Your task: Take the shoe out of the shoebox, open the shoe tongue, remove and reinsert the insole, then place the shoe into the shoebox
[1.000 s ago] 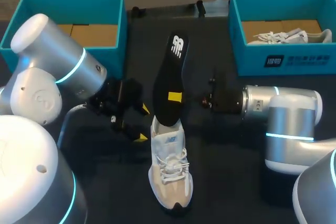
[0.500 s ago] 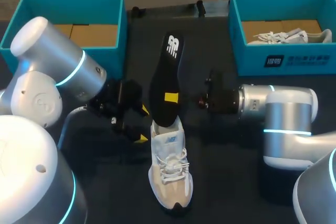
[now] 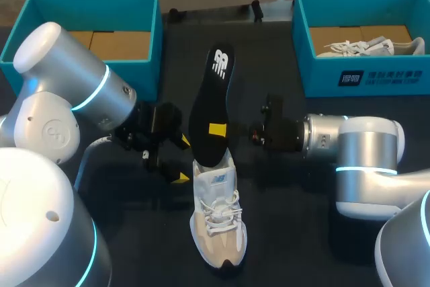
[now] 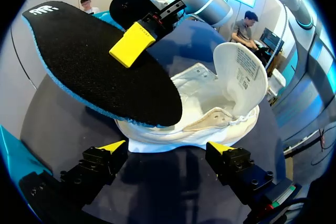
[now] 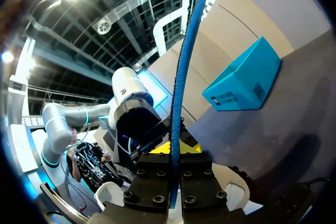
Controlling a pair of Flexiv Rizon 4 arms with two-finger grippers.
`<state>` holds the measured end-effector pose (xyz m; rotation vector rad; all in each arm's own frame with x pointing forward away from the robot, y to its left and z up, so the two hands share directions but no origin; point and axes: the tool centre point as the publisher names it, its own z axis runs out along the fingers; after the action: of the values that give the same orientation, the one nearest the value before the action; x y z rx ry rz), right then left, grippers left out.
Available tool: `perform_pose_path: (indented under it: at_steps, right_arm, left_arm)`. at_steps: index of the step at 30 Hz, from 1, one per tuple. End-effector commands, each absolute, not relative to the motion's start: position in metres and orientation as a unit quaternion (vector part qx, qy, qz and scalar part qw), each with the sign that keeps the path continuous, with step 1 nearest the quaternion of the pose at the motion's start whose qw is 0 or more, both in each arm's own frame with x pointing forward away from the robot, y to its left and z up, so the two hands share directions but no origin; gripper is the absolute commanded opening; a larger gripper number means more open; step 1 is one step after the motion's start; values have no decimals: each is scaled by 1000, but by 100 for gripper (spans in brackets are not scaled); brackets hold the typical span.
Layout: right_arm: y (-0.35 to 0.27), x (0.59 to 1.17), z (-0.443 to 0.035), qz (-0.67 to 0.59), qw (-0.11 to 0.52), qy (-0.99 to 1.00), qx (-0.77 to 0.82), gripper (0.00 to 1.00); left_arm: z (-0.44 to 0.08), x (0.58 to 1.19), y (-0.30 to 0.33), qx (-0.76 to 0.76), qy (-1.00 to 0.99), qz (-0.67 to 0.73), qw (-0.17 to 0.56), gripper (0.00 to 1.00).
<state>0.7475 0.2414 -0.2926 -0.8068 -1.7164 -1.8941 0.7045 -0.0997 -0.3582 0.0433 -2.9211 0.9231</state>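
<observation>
A white sneaker (image 3: pixel 218 213) lies mid-table, toe toward me, its tongue (image 4: pixel 240 77) folded up. My right gripper (image 3: pixel 216 130) is shut on the black insole (image 3: pixel 211 105), holding it slanted with its lower end at the shoe's opening. In the right wrist view the insole (image 5: pixel 181 77) runs edge-on between that gripper's (image 5: pixel 176 148) fingers. My left gripper (image 3: pixel 180 159) stands open just left of the shoe's heel. From the left wrist, the insole (image 4: pixel 100 72) hangs over the shoe (image 4: pixel 210 108), and the open gripper (image 4: pixel 167 148) faces the heel without touching it.
A teal shoebox (image 3: pixel 80 31) stands at the back left, right behind my left arm. A second teal shoebox (image 3: pixel 363 72) at the back right holds another white shoe (image 3: pixel 373 46). Dark tabletop shows either side of the sneaker.
My right gripper has moved left and slightly down with the insole, bringing its lower end closer over the shoe's opening. The left gripper has hardly moved.
</observation>
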Motion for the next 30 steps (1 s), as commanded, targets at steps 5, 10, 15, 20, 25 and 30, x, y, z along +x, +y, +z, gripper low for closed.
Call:
perform_pose_path:
  at_steps: [5, 10, 15, 20, 25, 30]
  right_arm:
    - [236, 745, -295, -688, 224, -624, -293, 0]
    - [236, 746, -297, -690, 226, -624, -289, 0]
    - [238, 748, -302, -688, 228, -628, -283, 0]
    - [238, 749, -305, -688, 224, -630, -281, 0]
    - [236, 750, -307, -691, 221, -628, -281, 0]
    - [235, 748, -310, -691, 220, -630, -279, 0]
  left_arm:
    - [-359, 703, -100, 14, -953, 301, 37, 100]
    - [-359, 703, -100, 14, -953, 301, 37, 100]
    - [-359, 703, -100, 14, -953, 301, 37, 100]
    - [-359, 703, -100, 14, -953, 301, 37, 100]
    - [-359, 703, -100, 14, -953, 301, 37, 100]
    - [-359, 703, -100, 14, -953, 301, 37, 100]
